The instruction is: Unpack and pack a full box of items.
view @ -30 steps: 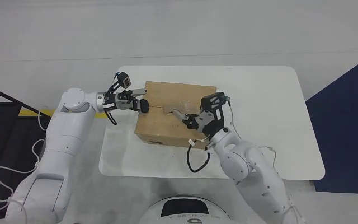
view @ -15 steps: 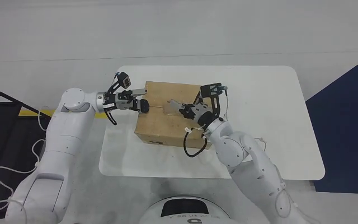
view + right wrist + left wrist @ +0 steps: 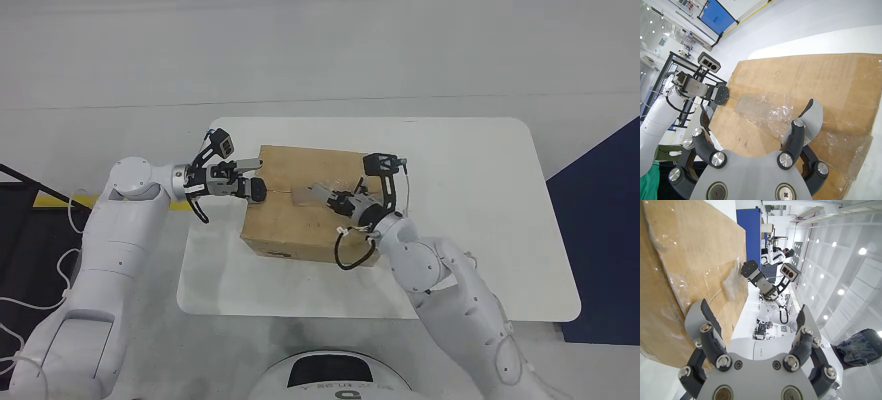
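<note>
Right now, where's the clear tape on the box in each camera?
Top view: tape along the middle of the box top.
Left wrist view: tape crumpled on the box top.
Right wrist view: tape just beyond the right gripper.
Shared landmark: the flap seam underneath.

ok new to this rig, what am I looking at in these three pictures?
A two-armed robot at a white table. One picture looks down from above its arms; the other two come from cameras on each wrist. On the table sits a closed cardboard box, with clear tape along its top seam. The left gripper is at the box's end by the seam; the right gripper is over the taped top. Both are open, holding nothing.
</note>
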Robot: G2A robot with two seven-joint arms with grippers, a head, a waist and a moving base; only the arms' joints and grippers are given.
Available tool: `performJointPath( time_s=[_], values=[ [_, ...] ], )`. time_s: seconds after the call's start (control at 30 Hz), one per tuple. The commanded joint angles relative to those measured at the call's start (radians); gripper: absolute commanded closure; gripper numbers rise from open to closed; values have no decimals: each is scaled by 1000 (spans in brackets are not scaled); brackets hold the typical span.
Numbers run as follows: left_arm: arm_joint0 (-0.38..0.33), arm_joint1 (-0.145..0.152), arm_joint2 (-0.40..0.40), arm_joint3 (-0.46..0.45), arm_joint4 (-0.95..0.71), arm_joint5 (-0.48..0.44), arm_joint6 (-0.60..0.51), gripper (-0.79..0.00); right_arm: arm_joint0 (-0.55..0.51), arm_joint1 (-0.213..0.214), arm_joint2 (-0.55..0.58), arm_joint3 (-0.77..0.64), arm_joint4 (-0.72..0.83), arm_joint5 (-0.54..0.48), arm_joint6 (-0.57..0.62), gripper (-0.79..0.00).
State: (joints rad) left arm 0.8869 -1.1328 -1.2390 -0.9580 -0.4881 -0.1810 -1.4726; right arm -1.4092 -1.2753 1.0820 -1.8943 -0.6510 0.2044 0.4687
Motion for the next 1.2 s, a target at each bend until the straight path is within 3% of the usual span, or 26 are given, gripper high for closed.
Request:
performJointPath(
  time_s=[0.0,0.33,0.7,0.9,1.0,1.17],
  values=[
    [0,0,0,0,0,0,0,-785,14,-4,-10,13,30,-9,1,-785],
    [0,0,0,0,0,0,0,-785,130,-38,-107,100,135,-8,-26,-785],
    [0,0,0,0,0,0,0,-785,315,-104,-269,258,256,-21,-30,-785],
    [0,0,0,0,0,0,0,-785,312,-111,-222,262,358,-107,-90,-785],
    [0,0,0,0,0,0,0,-785,256,-97,-145,209,409,-184,-93,-785],
    [0,0,0,0,0,0,0,-785,159,-69,-47,126,388,-198,-45,-785]
  ],
)
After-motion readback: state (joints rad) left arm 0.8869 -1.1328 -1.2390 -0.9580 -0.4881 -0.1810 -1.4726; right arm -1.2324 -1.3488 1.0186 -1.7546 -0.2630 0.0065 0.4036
